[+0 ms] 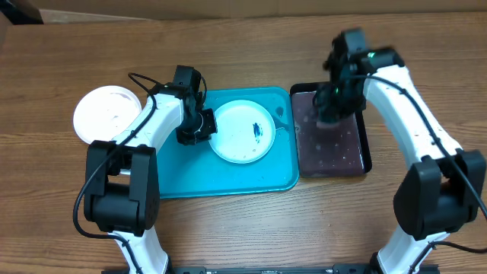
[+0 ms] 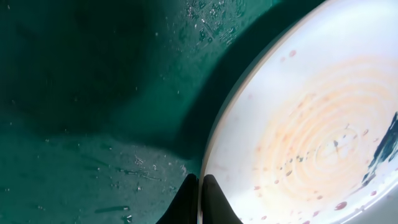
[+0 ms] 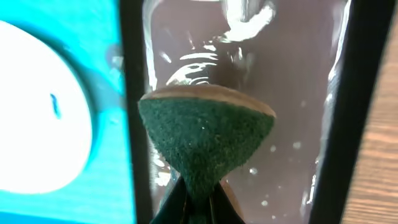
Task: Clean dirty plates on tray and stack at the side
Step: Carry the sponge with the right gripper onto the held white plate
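Overhead, the left hand (image 1: pixel 196 128) pinches the rim of a white plate (image 1: pixel 237 141) on the turquoise tray (image 1: pixel 228 179) while the right hand (image 1: pixel 329 113) clenches a green sponge (image 3: pixel 205 134) over the black tray (image 1: pixel 356 160), a wetting step before scrubbing, and the sponge must next cross to the plate's dark smear (image 1: pixel 259 131).

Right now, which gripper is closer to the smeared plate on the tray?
Left. The left gripper pinches the plate's rim; the right gripper holds a sponge over the black tray.

Centre of frame: large tray (image 1: pixel 228 179) on the surface (image 1: pixel 243 228), with a plate (image 1: pixel 242 131) lying in its upper middle. At left, a second plate (image 1: pixel 106 114) rests on the surface. Just right of the large tray is a smaller tray (image 1: pixel 338 160), with a sponge (image 3: pixel 205 137) over it.
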Controlling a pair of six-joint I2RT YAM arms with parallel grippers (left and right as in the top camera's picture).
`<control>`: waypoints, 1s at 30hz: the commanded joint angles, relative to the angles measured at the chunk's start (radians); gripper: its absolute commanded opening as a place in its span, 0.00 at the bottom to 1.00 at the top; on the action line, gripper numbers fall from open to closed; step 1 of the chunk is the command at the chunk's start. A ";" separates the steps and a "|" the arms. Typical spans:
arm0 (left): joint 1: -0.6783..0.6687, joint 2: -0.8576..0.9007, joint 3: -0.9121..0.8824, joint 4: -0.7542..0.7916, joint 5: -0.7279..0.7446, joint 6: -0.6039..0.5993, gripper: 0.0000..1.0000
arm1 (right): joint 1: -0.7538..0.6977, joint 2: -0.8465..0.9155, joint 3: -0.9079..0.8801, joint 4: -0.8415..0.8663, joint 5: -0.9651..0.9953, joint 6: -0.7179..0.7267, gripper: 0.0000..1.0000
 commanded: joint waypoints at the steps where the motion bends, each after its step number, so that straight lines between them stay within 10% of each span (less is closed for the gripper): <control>1: 0.003 0.005 -0.009 0.008 0.015 0.015 0.04 | 0.019 -0.034 0.086 -0.016 -0.077 -0.002 0.04; 10: 0.003 0.005 -0.009 0.011 0.015 0.015 0.04 | 0.117 -0.034 0.081 0.063 -0.314 0.020 0.04; 30: 0.003 0.005 -0.009 0.011 0.015 0.015 0.04 | 0.483 0.008 0.001 0.231 0.418 0.183 0.04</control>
